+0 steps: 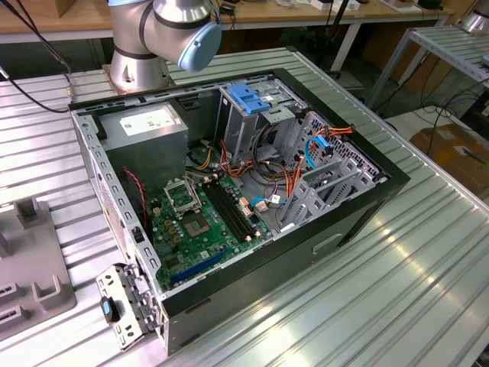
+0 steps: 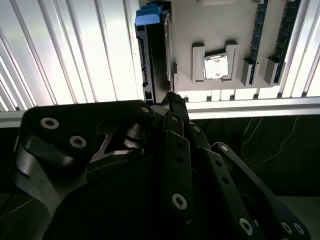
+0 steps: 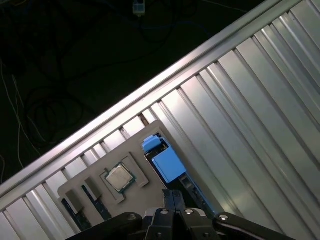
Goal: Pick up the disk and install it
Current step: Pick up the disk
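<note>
My claw [image 3: 173, 192] hangs over the grey tray [image 3: 136, 150] at the edge of the ribbed metal desk [image 3: 250, 125], fingers pressed together and holding nothing; in both wrist views the tips sit just beside the near end of the disk [image 3: 167, 164]. The disk [image 2: 150, 55] stands on edge in a slot of the tray [image 2: 200, 25], its blue rail uppermost; whether my claw [image 2: 172, 98] touches it I cannot tell. A square chip [image 3: 120, 177] lies flat in the next pocket, and memory sticks [image 2: 260, 30] stand in slots beyond the chip [image 2: 216, 66]. In the exterior view the open case [image 1: 306, 252] lies on the desk [image 1: 382, 298], its green board [image 1: 199, 222] exposed and a blue latch [image 1: 248, 97] atop the drive cage; part of the tray [image 1: 30, 267] shows at that view's left.
</note>
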Controlling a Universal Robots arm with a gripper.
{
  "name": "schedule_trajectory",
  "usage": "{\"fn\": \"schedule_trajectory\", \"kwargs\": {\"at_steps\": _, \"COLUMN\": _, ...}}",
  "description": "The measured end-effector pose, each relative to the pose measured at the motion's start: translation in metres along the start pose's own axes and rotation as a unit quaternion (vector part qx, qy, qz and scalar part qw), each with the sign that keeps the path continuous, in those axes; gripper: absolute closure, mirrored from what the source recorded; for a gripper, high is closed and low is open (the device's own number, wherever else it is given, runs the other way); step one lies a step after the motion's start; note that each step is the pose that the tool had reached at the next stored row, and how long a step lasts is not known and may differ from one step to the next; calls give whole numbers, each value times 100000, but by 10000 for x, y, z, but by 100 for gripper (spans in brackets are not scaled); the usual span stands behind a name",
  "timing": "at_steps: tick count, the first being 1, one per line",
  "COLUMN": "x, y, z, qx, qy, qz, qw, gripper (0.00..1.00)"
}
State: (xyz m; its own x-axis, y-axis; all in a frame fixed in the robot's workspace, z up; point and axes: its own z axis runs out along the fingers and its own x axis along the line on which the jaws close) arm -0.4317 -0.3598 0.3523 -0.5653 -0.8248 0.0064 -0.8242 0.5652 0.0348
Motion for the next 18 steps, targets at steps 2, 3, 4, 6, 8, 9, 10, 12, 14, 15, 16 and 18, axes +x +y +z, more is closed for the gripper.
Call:
{"fn": "schedule_trajectory", "kwargs": {"at_steps": 2, "x": -4, "y": 2, "z": 3, "qx": 17, "qy": 52, "qz": -1464, "qw": 99989, "gripper": 89}}
{"fn": "schedule_trajectory", "kwargs": {"at_steps": 3, "x": -5, "y": 2, "z": 4, "qx": 25, "qy": 70, "qz": -1995, "qw": 99980, "gripper": 89}}
{"fn": "schedule_trajectory", "kwargs": {"at_steps": 4, "x": -8, "y": 4, "z": 4, "qx": 45, "qy": 98, "qz": -3058, "qw": 99953, "gripper": 89}}
{"fn": "schedule_trajectory", "kwargs": {"at_steps": 6, "x": -8, "y": 5, "z": 5, "qx": 51, "qy": 106, "qz": -3431, "qw": 99941, "gripper": 89}}
{"fn": "schedule_trajectory", "kwargs": {"at_steps": 8, "x": -9, "y": 5, "z": 5, "qx": 50, "qy": 106, "qz": -3433, "qw": 99941, "gripper": 89}}
{"fn": "schedule_trajectory", "kwargs": {"at_steps": 9, "x": -9, "y": 5, "z": 5, "qx": 51, "qy": 108, "qz": -3434, "qw": 99941, "gripper": 89}}
{"fn": "schedule_trajectory", "kwargs": {"at_steps": 10, "x": -9, "y": 5, "z": 5, "qx": 51, "qy": 108, "qz": -3433, "qw": 99941, "gripper": 89}}
{"fn": "schedule_trajectory", "kwargs": {"at_steps": 12, "x": -9, "y": 5, "z": 5, "qx": 50, "qy": 109, "qz": -3447, "qw": 99940, "gripper": 89}}
{"fn": "schedule_trajectory", "kwargs": {"at_steps": 14, "x": -9, "y": 5, "z": 5, "qx": 51, "qy": 109, "qz": -3537, "qw": 99937, "gripper": 89}}
{"fn": "schedule_trajectory", "kwargs": {"at_steps": 15, "x": -9, "y": 5, "z": 5, "qx": 54, "qy": 114, "qz": -3725, "qw": 99931, "gripper": 89}}
{"fn": "schedule_trajectory", "kwargs": {"at_steps": 16, "x": -8, "y": 5, "z": 5, "qx": 57, "qy": 124, "qz": -4005, "qw": 99920, "gripper": 89}}
{"fn": "schedule_trajectory", "kwargs": {"at_steps": 18, "x": -9, "y": 5, "z": 4, "qx": 63, "qy": 185, "qz": -5643, "qw": 99840, "gripper": 89}}
